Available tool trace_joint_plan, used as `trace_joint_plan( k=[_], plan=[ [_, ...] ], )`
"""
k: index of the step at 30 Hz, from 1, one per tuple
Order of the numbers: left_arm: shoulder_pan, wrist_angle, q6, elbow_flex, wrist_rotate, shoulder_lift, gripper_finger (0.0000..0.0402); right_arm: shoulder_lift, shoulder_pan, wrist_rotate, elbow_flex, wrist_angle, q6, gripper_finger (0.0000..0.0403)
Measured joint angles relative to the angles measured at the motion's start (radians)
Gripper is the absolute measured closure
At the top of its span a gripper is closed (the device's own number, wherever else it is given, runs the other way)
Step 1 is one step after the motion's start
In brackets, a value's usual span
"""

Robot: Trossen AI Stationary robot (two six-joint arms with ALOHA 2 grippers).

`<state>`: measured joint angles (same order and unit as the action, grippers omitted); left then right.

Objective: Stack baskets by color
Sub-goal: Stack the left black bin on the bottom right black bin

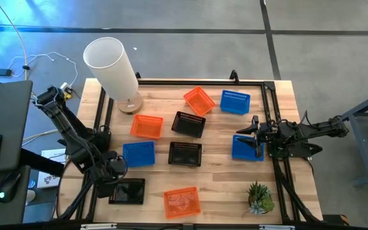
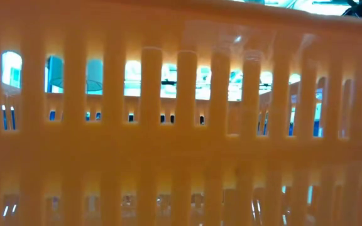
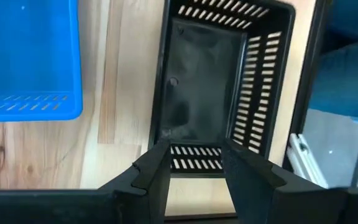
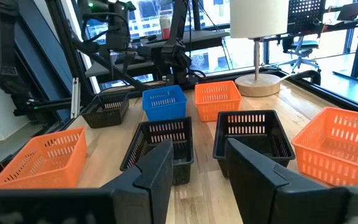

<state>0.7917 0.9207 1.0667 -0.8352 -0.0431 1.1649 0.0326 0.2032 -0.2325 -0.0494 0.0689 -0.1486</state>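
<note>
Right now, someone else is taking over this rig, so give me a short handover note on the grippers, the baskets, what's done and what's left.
Left gripper: open, hovering over the black basket at the front left corner, fingers above its end wall, not holding it.
Right gripper: open, empty, at the right edge above a blue basket.
Baskets: all nine sit singly on the table. Other blacks are mid-table and; other blues and; oranges and.
Done: nothing stacked.
Left: all three colour stacks.
</note>
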Motion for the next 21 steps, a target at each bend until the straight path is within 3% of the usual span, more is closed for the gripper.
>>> trace_joint_plan(
  k=[21],
  plan=[
    [0.009,0.001,-0.03,0.0,-0.039,0.18,0.0271,0.0,0.0,0.0,0.0,0.0,0.0,0.0268]
  ],
)
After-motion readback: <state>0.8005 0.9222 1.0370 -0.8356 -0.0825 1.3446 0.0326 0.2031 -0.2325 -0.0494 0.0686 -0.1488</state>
